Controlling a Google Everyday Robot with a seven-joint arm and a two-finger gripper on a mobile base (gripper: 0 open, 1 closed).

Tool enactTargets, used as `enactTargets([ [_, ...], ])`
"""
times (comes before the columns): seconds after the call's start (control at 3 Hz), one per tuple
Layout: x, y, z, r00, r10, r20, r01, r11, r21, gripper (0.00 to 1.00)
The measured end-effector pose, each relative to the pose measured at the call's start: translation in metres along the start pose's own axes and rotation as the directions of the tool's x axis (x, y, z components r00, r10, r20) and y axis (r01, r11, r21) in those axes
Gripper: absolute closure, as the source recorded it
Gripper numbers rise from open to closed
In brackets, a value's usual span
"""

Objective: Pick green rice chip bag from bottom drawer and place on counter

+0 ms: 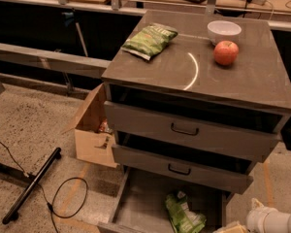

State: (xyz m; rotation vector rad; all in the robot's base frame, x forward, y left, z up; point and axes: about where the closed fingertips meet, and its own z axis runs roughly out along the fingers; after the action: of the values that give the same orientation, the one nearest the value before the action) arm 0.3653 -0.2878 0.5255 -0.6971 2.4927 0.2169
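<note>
The green rice chip bag [184, 215] lies in the open bottom drawer [140, 205], toward its right side, with its whitish top pointing to the back. The counter [242, 81] is the dark top of the cabinet, marked with a pale arc. My gripper [232, 227] shows only as a cream-coloured part at the bottom edge, just right of the bag, with the white arm [274, 221] behind it. It holds nothing that I can see.
On the counter lie a darker olive-green chip bag [149, 40], a white bowl [224, 31] and a red apple [226, 52]. The two upper drawers stand slightly open. A cardboard box [91, 130] sits left of the cabinet. A black stand leg [31, 186] and cable [68, 198] lie on the floor.
</note>
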Motion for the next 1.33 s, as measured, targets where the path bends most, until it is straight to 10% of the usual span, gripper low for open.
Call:
enactTargets([
  [1.33, 0.000, -0.011, 0.074, 0.989, 0.123, 0.087, -0.123, 0.9924, -0.007, 0.00],
])
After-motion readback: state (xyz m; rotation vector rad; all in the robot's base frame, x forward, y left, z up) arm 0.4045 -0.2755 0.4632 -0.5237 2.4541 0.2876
